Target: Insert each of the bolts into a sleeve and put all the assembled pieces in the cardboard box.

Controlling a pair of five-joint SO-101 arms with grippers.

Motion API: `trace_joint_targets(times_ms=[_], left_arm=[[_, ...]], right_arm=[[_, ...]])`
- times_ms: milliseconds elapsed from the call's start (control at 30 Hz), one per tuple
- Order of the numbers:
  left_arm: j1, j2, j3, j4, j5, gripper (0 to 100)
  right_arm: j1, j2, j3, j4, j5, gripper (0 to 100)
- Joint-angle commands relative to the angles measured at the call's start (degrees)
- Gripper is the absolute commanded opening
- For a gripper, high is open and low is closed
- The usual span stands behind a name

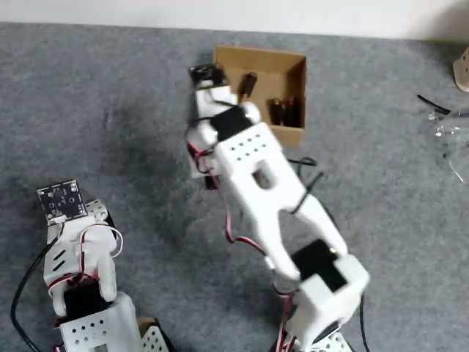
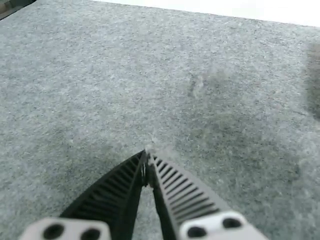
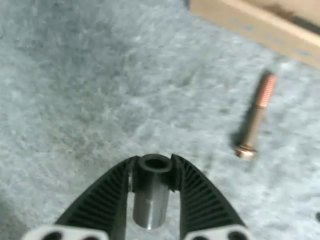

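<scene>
Sleeve [image 3: 150, 200] — a short dark metal tube with a smooth wall, its open bore level with the fingertips. The right pincer [image 3: 152, 162] is narrowed onto it, ribbed black fingers gripping both sides. It is held over the grey table [image 3: 75, 75], just outside the box [image 3: 250, 20].

Bolt [image 3: 255, 117]: copper-coloured, threaded at one end, flanged head at the other. It lies flat on the table between the held sleeve and the box wall, touching neither, with the threaded end toward the box.

The box [image 1: 292, 136] is brown cardboard with an open top. Inside it, a cluster of dark pieces [image 1: 286, 111] sits against one wall. One more piece [image 1: 247, 84] lies aslant apart from them, nearer the middle.

The right arm [image 1: 256, 158] — white, with red and black leads along it — stretches across the table to the box's outer side. From above it covers the spot where the sleeve and bolt are.

Left pincer [image 2: 147, 159]: tips closed against each other, over the table, well apart from the box.

Loose wires [image 1: 443, 121] lie on the table, well apart from the box.
</scene>
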Motion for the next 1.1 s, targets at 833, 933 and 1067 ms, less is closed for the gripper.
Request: trace_joint_targets(times_ms=[833, 933, 1067], left_arm=[[8.48, -0.22, 0.04, -1.23, -2.90, 1], [10.42, -0.31, 1.98, -4.04, -2.90, 1], [14.02, 0.22, 3.38, -8.88, -2.90, 1]], right_arm=[[30.81, -66.07, 71.78, -28.18, 12.75, 0.5], [31.16, -74.77, 80.75, -31.60, 12.84, 0.5], [31.16, -87.34, 88.92, -32.13, 12.92, 0.5]])
